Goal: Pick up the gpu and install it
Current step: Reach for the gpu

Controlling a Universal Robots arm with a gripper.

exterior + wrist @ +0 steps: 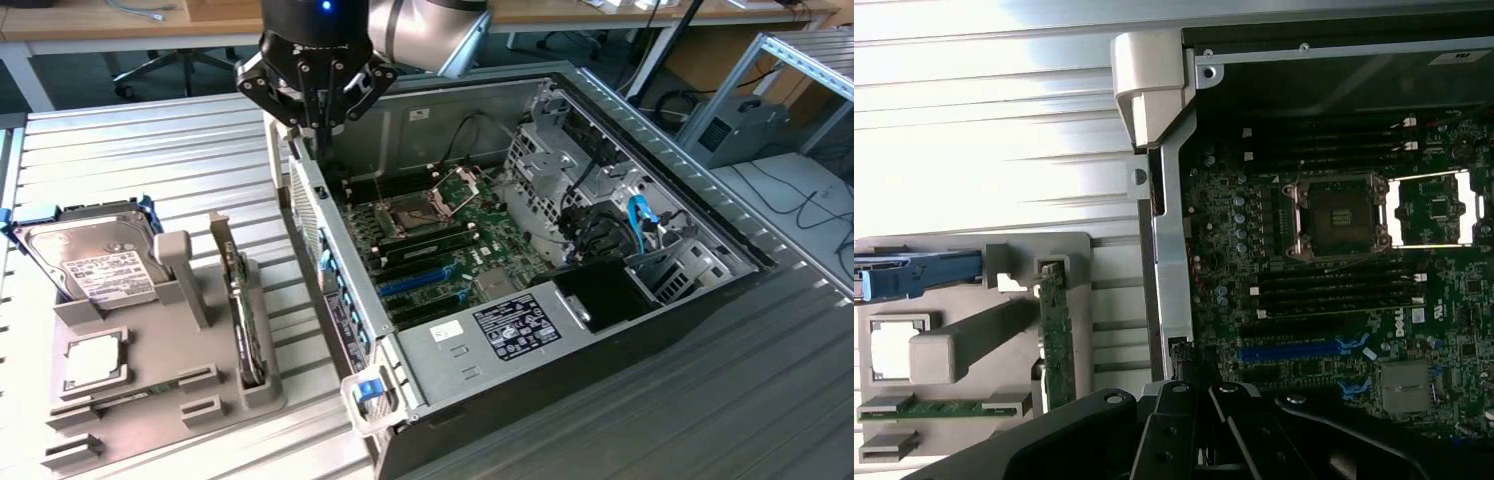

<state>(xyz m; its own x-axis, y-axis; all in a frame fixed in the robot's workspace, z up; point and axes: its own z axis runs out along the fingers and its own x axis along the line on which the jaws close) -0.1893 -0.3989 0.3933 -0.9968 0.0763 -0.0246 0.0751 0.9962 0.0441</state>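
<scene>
The gpu (242,310) is a thin dark card standing on its edge in a slot of the grey holder (154,405), at the exterior view's left. In the wrist view the gpu (1057,340) shows as a narrow green strip in the holder (959,345). My gripper (320,148) hangs above the far end of the open computer case's wall, well away from the card. Its fingers are shut with nothing between them. The dark linkages of the gripper (1189,400) show in the wrist view. Blue expansion slots (416,285) (1294,350) lie on the motherboard.
The open case (694,215) lies on its side on a slatted metal table (160,160). An open CPU socket (1341,215) and cables (627,225) sit inside. The holder also carries a hard drive (94,262), a square CPU chip (94,362) and a memory stick (944,407).
</scene>
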